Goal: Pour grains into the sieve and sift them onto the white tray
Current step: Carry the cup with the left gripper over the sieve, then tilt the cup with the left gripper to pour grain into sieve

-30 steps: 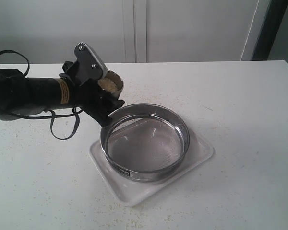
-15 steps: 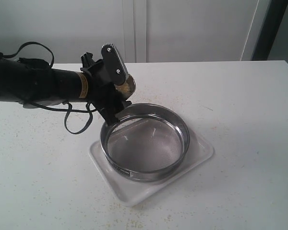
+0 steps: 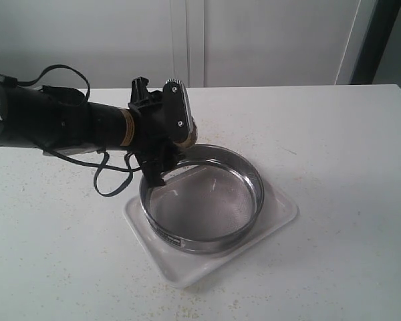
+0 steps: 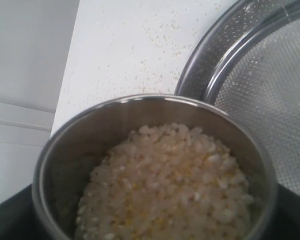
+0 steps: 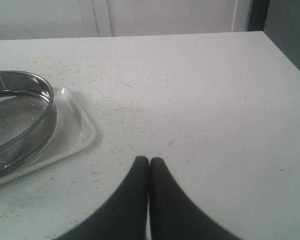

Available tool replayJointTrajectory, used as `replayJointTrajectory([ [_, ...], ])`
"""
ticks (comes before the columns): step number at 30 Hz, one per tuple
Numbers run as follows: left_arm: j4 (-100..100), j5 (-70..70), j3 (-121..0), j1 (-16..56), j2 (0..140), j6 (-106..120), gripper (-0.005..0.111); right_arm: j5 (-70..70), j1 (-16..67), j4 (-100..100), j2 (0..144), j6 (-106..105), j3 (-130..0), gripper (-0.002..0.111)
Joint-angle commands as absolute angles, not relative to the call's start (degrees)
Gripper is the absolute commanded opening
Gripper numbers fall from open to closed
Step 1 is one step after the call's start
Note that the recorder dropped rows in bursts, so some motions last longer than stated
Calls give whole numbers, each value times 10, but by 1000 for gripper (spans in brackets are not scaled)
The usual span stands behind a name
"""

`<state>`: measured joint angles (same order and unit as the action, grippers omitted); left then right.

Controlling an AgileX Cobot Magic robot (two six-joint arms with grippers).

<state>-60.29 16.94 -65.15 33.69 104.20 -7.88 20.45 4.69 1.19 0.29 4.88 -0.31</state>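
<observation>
The sieve (image 3: 202, 242), a wide steel ring with a mesh bottom, stands on the white tray (image 3: 275, 215) in the middle of the table. My left gripper (image 3: 168, 144) is shut on a small steel cup (image 4: 65, 150) and holds it tilted at the sieve's far-left rim. The cup is full of pale grains (image 4: 165, 185) mixed with yellow meal. In the exterior view the cup is almost hidden behind a finger (image 3: 177, 114). The sieve (image 4: 260, 65) mesh looks bare. My right gripper (image 5: 149, 161) is shut and empty above the bare table, to the right of the white tray (image 5: 80, 131) and the sieve (image 5: 21, 84).
Fine spilled grains (image 4: 165, 35) speckle the white table (image 3: 334, 134) around the tray. A black cable (image 3: 110, 184) loops under the left arm. A white wall and cabinet doors stand behind the table's far edge.
The left arm has swung right with the cup, from behind the sieve's left side to over its far-left rim, and the cup has tipped further. The right gripper is unchanged.
</observation>
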Motion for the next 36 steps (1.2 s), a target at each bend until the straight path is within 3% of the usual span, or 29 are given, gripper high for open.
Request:
replayJointTrajectory([
  [1,-611,163,-657,340,1036,-72,0,196,45,13,0,49,0,0],
  [36,-712,121,-657,362,1054,-40,0,196,45,13,0,49,0,0],
])
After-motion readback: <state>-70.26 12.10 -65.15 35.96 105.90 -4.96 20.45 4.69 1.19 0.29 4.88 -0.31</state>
